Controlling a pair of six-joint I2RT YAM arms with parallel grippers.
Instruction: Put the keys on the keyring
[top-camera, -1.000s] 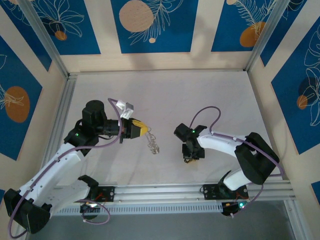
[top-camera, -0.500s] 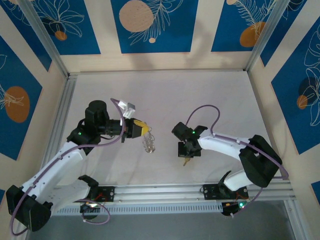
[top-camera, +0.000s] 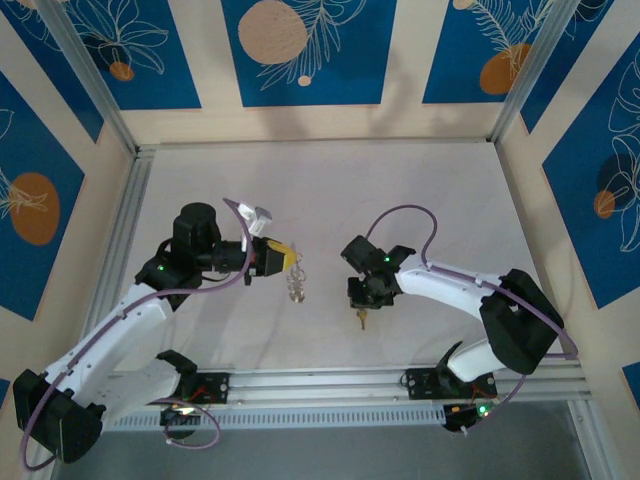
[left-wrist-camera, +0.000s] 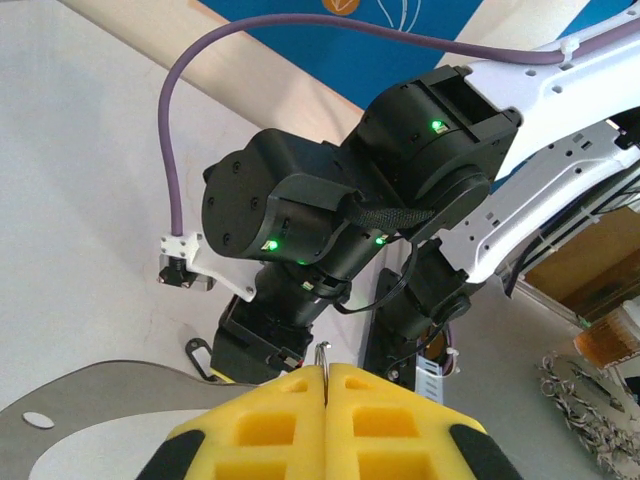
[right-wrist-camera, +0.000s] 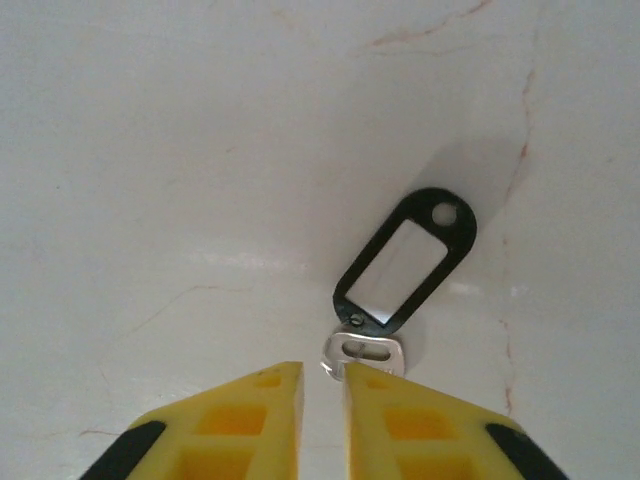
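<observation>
The keyring (top-camera: 297, 288), a thin metal ring with small silvery pieces dangling, hangs from my left gripper (top-camera: 289, 258) above the table left of centre. In the left wrist view the yellow pads are pressed together on the ring's wire (left-wrist-camera: 325, 352), so the left gripper (left-wrist-camera: 327, 368) is shut on it. The keys (right-wrist-camera: 400, 265), a black oval tag with a whitish window joined to a silver key head (right-wrist-camera: 362, 353), lie flat on the white table. My right gripper (right-wrist-camera: 323, 372) hovers just short of them, jaws slightly apart with nothing between them. From above, the keys (top-camera: 361, 318) lie just below the right gripper (top-camera: 362, 302).
The right arm's black wrist (left-wrist-camera: 330, 210) looms close in front of the left gripper, with the keys' black tag (left-wrist-camera: 198, 355) beside it. A metal rail (top-camera: 330, 385) runs along the table's near edge. Patterned blue-and-cream walls (top-camera: 310, 110) enclose the back and sides.
The right gripper shifted left and away from the near edge, and its jaws parted, leaving the keys on the table. The left gripper drifted slightly back with the keyring.
</observation>
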